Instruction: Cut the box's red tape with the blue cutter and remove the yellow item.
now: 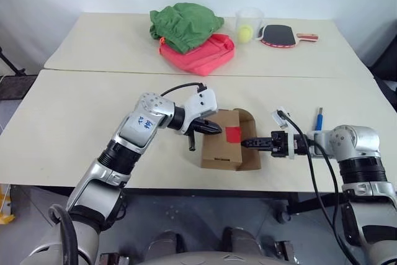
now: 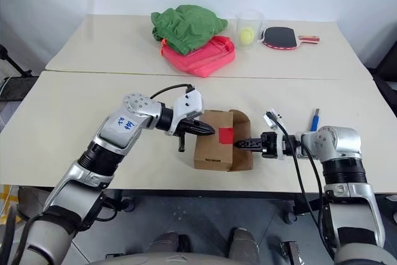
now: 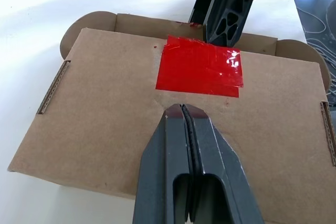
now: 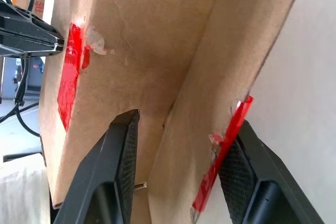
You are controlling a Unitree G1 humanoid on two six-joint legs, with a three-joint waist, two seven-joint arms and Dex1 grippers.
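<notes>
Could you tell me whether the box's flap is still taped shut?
No: the flap stands away from the box, with torn red tape on its edge.

Head stereo pair looks forward-down over the table [image 1: 74, 141], mid-range. Wrist cams sit close on the box [image 1: 222, 147] from opposite sides; all four share it.

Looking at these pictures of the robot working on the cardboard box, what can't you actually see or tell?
- What is inside the box: its closed cardboard top hides it in both head views.
- Whether the red tape is cut right through: in the left wrist view the right tool covers its far edge.
- The blue cutter: the right arm hides its lower end in the head views.
</notes>
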